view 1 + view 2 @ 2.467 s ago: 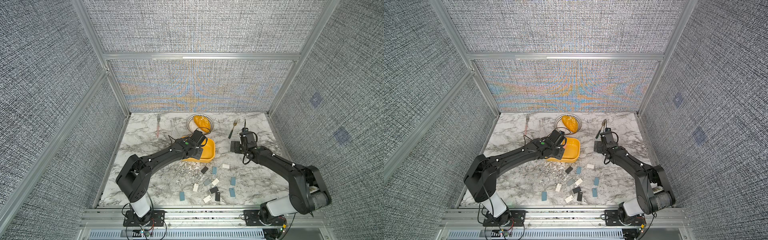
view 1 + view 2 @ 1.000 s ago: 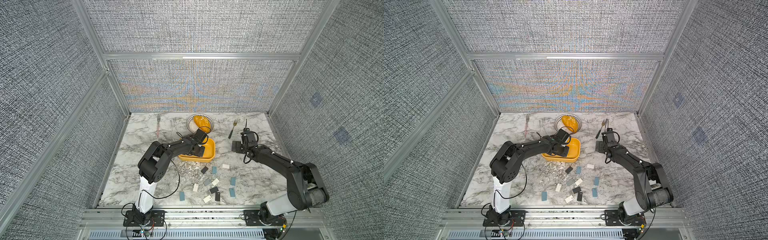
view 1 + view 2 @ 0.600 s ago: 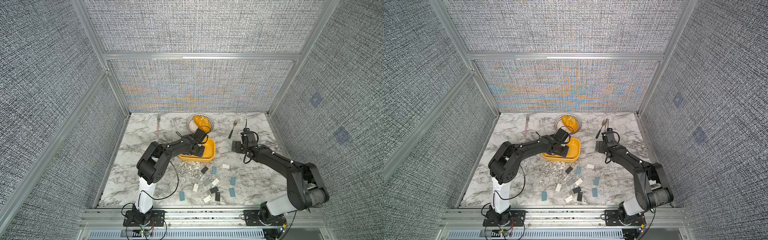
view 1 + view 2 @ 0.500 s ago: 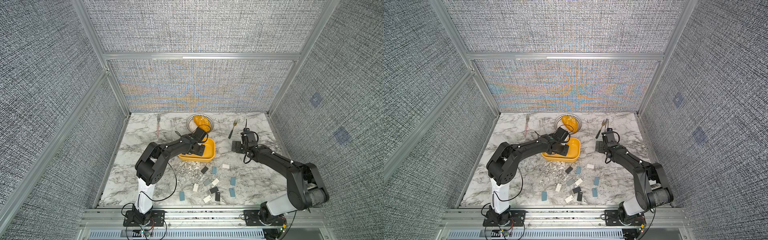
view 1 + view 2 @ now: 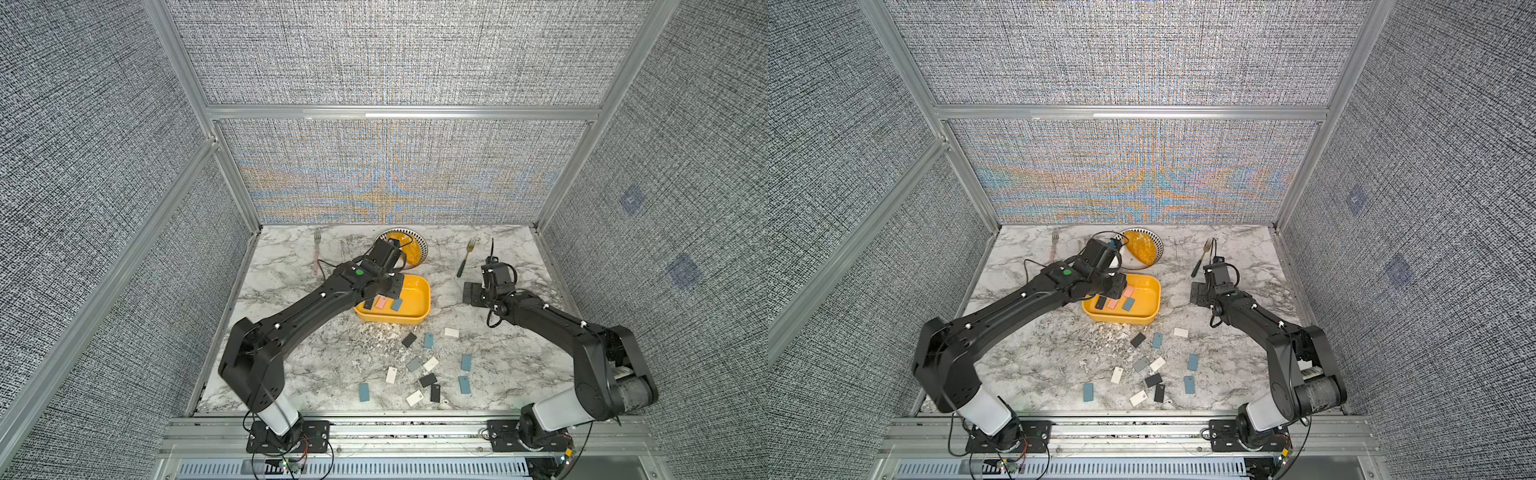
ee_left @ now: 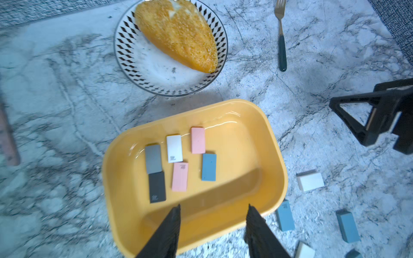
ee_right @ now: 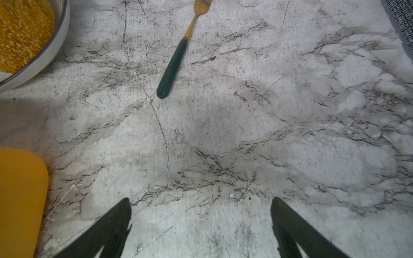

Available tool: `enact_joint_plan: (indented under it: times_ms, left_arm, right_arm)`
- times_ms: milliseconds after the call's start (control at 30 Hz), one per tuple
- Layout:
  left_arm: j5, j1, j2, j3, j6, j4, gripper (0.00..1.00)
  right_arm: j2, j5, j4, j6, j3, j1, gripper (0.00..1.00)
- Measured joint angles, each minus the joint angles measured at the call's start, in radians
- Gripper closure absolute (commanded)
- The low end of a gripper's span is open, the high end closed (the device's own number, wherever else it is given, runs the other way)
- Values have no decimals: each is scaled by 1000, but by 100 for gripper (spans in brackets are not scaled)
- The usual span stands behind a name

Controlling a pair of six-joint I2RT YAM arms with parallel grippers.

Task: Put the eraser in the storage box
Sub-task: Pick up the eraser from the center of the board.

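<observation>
The storage box (image 5: pixel 417 309) (image 5: pixel 1144 309) is a shallow yellow tub in the middle of the marble table. Several erasers lie flat inside it: pink (image 6: pixel 180 176), blue (image 6: pixel 209 167), white (image 6: pixel 174 148), grey (image 6: pixel 153 158) and black (image 6: pixel 157 187). My left gripper (image 6: pixel 213 206) (image 5: pixel 386 291) hovers over the box's near-left part, open, with nothing between its fingers. My right gripper (image 7: pixel 200 201) (image 5: pixel 471 293) is open over bare marble, to the right of the box. Several more erasers (image 5: pixel 428 340) lie loose on the table in front of the box.
A patterned-rim plate (image 5: pixel 422 251) (image 6: pixel 125 64) with bread (image 6: pixel 178 33) stands just behind the box. Right of the plate lies a green-handled fork (image 5: pixel 464 259) (image 7: pixel 174 62), and a pink-handled fork (image 5: pixel 316 255) lies at the back left. Grey fabric walls enclose the table.
The left gripper's jaws have opened over the box. The left arm's elbow has swung outward and down, while its gripper stays over the box. The right arm has not moved.
</observation>
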Motion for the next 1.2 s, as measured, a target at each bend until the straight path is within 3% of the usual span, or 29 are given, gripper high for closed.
enact_joint_plan:
  times_ms: [200, 400, 867, 1200]
  left_arm:
    - [-50, -13, -232, -239, -40, -82, 48]
    - [-48, -57, -356, -415, -134, -110, 48]
    - [-45, -271, -378, -636, -394, -103, 47]
    - [-17, -402, -315, -661, -515, -90, 46]
  right_arm:
    - [13, -19, 15, 3, -5, 1, 2]
    - [40, -23, 16, 4, 5, 16, 2]
    - [42, -19, 18, 4, 16, 40, 2]
    - [47, -14, 15, 4, 14, 43, 2]
